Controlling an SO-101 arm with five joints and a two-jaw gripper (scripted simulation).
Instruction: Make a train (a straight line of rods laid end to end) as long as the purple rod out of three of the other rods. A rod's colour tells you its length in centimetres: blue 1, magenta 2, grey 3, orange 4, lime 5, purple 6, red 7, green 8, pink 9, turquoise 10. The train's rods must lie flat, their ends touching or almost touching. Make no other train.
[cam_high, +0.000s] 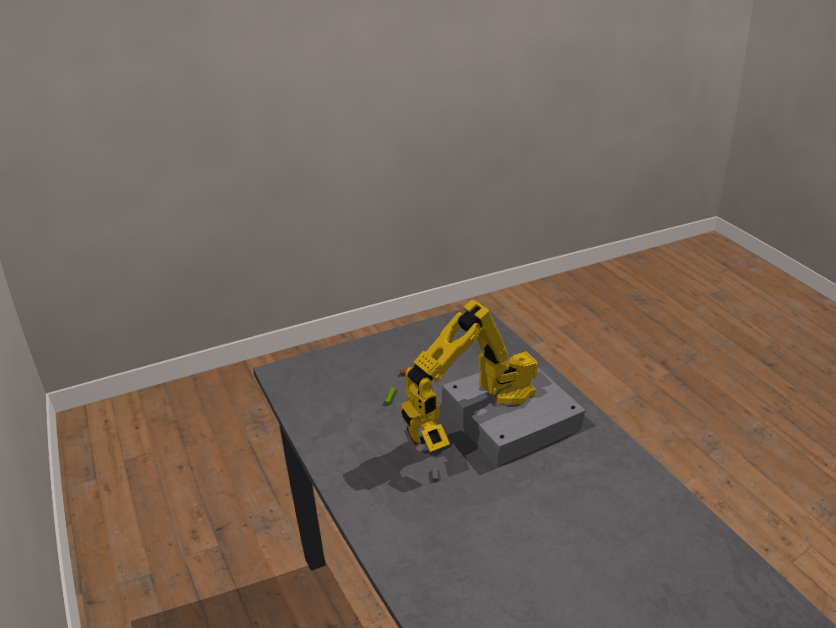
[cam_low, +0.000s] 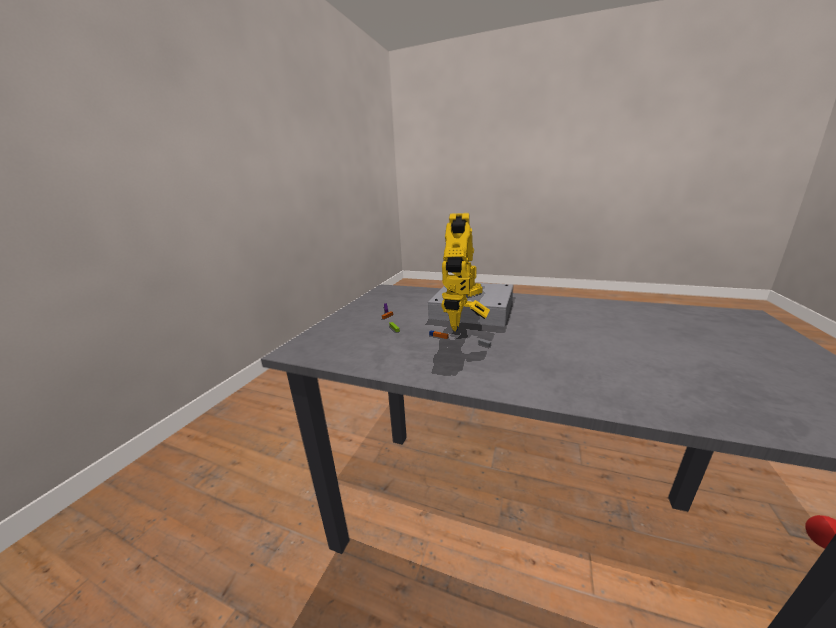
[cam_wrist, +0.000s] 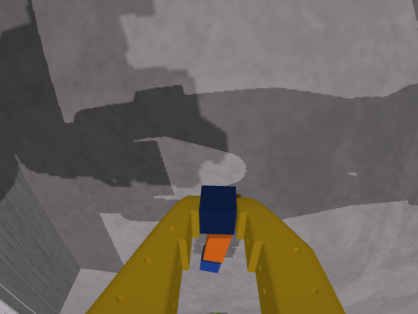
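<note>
With yellow plastic pincer (cam_high: 420, 446) (cam_low: 454, 327) (cam_wrist: 218, 215) nearly closed, works near flat orange rod (cam_high: 413, 442) (cam_low: 440, 335) (cam_wrist: 218, 248). Well apart from it, keeps long purple rod (cam_low: 385, 308), as measure. At its one end, has short blue rod (cam_low: 431, 333) (cam_wrist: 210, 266); above it, grips small blue block (cam_wrist: 217, 210), probably for completing the other end.

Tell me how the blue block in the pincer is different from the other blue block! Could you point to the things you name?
The pincer's block (cam_wrist: 218, 210) is gripped, but the other block (cam_low: 431, 333) (cam_wrist: 209, 266) lies on the table (cam_high: 574, 527) (cam_low: 608, 351) (cam_wrist: 310, 50).
The pincer's block looks darker in the wrist view; the other block looks brighter.
Both are blue.
</note>
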